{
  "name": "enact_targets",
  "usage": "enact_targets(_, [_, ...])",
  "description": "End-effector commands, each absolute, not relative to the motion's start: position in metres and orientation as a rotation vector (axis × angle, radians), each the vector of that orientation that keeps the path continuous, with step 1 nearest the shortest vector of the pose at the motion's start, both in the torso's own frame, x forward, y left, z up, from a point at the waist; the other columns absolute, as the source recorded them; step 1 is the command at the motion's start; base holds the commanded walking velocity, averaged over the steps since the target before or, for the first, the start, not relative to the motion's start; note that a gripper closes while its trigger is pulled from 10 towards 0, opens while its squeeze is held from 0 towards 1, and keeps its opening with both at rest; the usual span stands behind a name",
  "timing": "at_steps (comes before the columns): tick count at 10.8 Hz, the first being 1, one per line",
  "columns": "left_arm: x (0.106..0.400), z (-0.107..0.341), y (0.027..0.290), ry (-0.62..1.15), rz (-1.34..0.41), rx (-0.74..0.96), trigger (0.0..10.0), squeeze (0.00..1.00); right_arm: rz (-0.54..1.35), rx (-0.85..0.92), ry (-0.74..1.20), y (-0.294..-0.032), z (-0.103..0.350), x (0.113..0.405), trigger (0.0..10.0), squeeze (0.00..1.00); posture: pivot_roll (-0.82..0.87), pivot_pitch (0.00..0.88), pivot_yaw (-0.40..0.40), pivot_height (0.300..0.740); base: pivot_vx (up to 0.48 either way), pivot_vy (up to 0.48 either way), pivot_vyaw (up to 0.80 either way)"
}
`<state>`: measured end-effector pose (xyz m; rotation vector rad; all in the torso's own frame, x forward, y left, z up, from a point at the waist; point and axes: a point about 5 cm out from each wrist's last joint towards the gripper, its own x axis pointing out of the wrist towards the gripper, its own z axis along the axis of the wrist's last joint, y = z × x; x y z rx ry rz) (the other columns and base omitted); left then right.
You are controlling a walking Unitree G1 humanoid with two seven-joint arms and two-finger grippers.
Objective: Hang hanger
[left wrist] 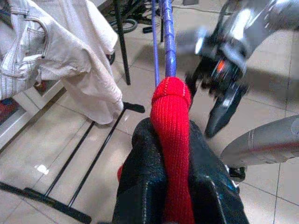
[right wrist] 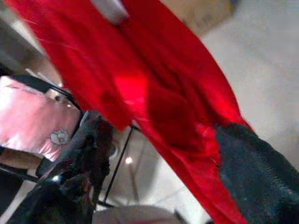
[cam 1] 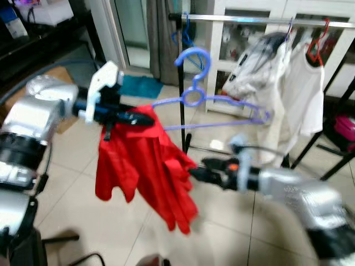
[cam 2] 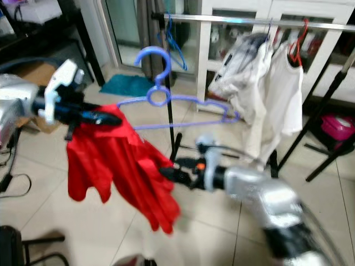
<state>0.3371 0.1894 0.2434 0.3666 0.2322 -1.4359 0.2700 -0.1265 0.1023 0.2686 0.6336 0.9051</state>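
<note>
L gripper (cam 1: 145, 118) clenched on hanger (cam 1: 211, 105) end thru red garment (cam 1: 144, 166), held high w/ hook toward rail (cam 1: 266, 20). R gripper (cam 1: 195, 173) at cloth edge, moving; fingers: open.

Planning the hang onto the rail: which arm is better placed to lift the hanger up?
Left, probably. The left gripper is shut on the red shirt over the hanger, below the rail. The right gripper sits lower, at the cloth's edge.

Home laundry corner, tiled floor (cam 1: 83, 183), metal clothes rail (cam 1: 249, 19) with hung shirts (cam 1: 302, 94), white glass-front cabinet (cam 1: 238, 33)
</note>
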Motion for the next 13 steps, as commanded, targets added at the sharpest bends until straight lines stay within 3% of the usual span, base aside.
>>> enact_targets(1, [0.338,0.256,0.191,0.192,-1.419,0.393,0.0,0.0,0.862,0.255,0.658,-0.129,0.099,0.274,10.0,1.0,-0.04,0.05,0.123,0.74,0.0,0.0,0.0])
enact_targets(3, [0.338,0.256,0.189,0.194,-1.437,0.392,0.0,0.0,0.699,0.331,0.71,-0.133,0.089,0.289,10.0,1.0,-0.05,0.058,0.117,0.74,0.0,0.0,0.0])
enact_targets(4, [0.337,0.257,0.186,0.189,-1.446,0.389,0.0,0.0,0.688,0.377,0.735,-0.131,0.086,0.291,10.0,0.0,-0.05,0.063,0.113,0.74,0.0,0.0,0.0])
enact_targets(8, [0.34,0.262,0.177,0.146,-1.448,0.377,0.0,0.0,0.736,0.435,0.862,-0.107,0.065,0.284,10.0,0.0,-0.04,0.076,0.103,0.74,0.0,0.0,0.0])
enact_targets(9, [0.341,0.265,0.175,0.134,-1.445,0.376,0.0,0.0,0.738,0.442,0.881,-0.102,0.061,0.284,9.3,0.0,-0.04,0.077,0.102,0.74,0.0,0.0,0.0])
enact_targets(10, [0.342,0.267,0.175,0.128,-1.44,0.378,0.0,0.0,0.74,0.446,0.889,-0.1,0.059,0.284,3.5,0.0,-0.04,0.077,0.102,0.74,0.0,0.0,0.0])
enact_targets(11, [0.343,0.269,0.175,0.119,-1.431,0.378,0.0,0.0,0.739,0.461,0.899,-0.1,0.056,0.284,0.0,0.0,-0.03,0.077,0.102,0.74,0.0,0.0,0.0])
enact_targets(13, [0.344,0.272,0.175,0.113,-1.427,0.378,0.0,0.0,0.712,0.492,0.9,-0.1,0.051,0.285,0.0,0.0,-0.03,0.077,0.102,0.74,0.0,0.0,0.0])
